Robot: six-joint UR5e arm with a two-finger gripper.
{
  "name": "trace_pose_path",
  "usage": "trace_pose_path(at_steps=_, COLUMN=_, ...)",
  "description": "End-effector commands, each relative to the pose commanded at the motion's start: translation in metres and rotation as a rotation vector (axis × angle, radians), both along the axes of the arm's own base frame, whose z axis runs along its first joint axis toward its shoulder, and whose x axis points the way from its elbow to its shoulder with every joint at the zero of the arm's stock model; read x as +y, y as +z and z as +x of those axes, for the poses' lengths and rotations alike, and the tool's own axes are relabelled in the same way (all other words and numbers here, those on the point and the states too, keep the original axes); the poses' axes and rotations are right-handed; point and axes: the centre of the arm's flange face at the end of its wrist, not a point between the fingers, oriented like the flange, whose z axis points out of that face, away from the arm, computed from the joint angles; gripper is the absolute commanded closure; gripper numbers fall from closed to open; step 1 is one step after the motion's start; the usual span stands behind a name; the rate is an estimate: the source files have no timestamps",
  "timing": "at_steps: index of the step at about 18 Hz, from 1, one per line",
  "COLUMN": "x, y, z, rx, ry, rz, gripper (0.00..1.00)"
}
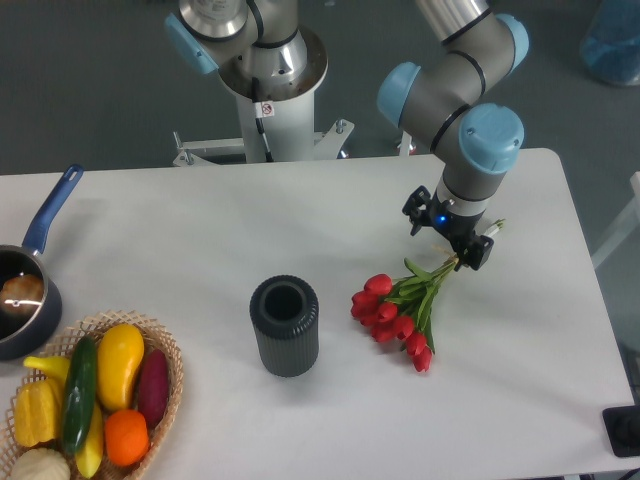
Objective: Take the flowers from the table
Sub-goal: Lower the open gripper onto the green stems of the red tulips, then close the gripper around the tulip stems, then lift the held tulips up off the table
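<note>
We see a white counter (200, 230) from above, with one robot arm reaching in from the top right. Its claw (447, 240) hangs over the stem end of the flowers (400, 315), a small bunch of red tulips lying flat on the right half of the counter. The red heads point down and left; the pale stems run up and right, and their tips show just past the claw. The two dark fingers are open above the stems. They have not closed on the stems and are only hovering over them.

To do this step well, we judge that the fingers should pinch the stems where they are bundled tightest, squarely across the bunch so that no stem slips out. The lift should go straight up, since the heavier heads will likely droop and swing. The stems are thin, so a gentle squeeze seems wise.

The counter is smooth, matte and bare around the bunch. A dark ribbed vase (285, 326) stands upright well to the left of the tulips. At the lower left corner sits a wicker basket (172, 372) of bright fruit and vegetables. A small pan with a blue handle (52, 210) rests at the left edge. Behind the counter, a grey floor and the arm's white pedestal (273, 125) are visible.
</note>
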Motion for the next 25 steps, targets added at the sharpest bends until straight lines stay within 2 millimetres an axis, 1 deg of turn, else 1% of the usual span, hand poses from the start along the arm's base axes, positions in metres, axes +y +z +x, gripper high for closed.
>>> trace_pose_path(at_steps=2, x=0.004, y=-0.003, z=0.002, rx=0.01, ry=-0.005, rz=0.004, gripper=0.0)
trace_pose_path(at_steps=5, x=0.008, y=-0.01, z=-0.002, rx=0.018, ry=-0.006, rz=0.007, gripper=0.0)
trace_pose_path(at_steps=7, x=0.017, y=-0.016, z=0.002, rx=0.024, ry=-0.014, rz=0.009, gripper=0.0)
trace_pose_path(at_steps=8, x=0.018, y=-0.017, z=0.003, rx=0.022, ry=-0.006, rz=0.008, gripper=0.0)
trace_pose_path(at_steps=9, x=0.019, y=-0.019, z=0.003, rx=0.022, ry=-0.005, rz=0.007, gripper=0.03)
trace_pose_path(at_steps=11, x=0.02, y=-0.02, z=0.002, rx=0.029, ry=-0.003, rz=0.01, gripper=0.16)
trace_pose_path(at_steps=12, x=0.022, y=-0.022, z=0.002, rx=0.031, ry=0.007, rz=0.011, gripper=0.2)
trace_pose_path(at_steps=13, x=0.027, y=-0.023, z=0.004, rx=0.034, ry=0.008, rz=0.011, gripper=0.26)
trace_pose_path(at_steps=14, x=0.03, y=-0.024, z=0.006, rx=0.034, ry=0.011, rz=0.011, gripper=0.35)
trace_pose_path(at_steps=16, x=0.03, y=-0.024, z=0.006, rx=0.034, ry=0.017, rz=0.011, gripper=0.55)
trace_pose_path(at_steps=17, x=0.03, y=-0.024, z=0.006, rx=0.034, ry=0.017, rz=0.009, gripper=0.68)
trace_pose_path(at_steps=19, x=0.031, y=-0.022, z=0.007, rx=0.036, ry=0.024, rz=0.011, gripper=0.91)
trace_pose_path(at_steps=20, x=0.031, y=-0.021, z=0.007, rx=0.037, ry=0.035, rz=0.011, gripper=0.95)
trace_pose_path(at_steps=22, x=0.031, y=-0.015, z=0.005, rx=0.047, ry=0.061, rz=0.015, gripper=0.98)
trace_pose_path(at_steps=25, x=0.033, y=0.003, z=-0.001, rx=0.078, ry=0.096, rz=0.029, gripper=0.98)
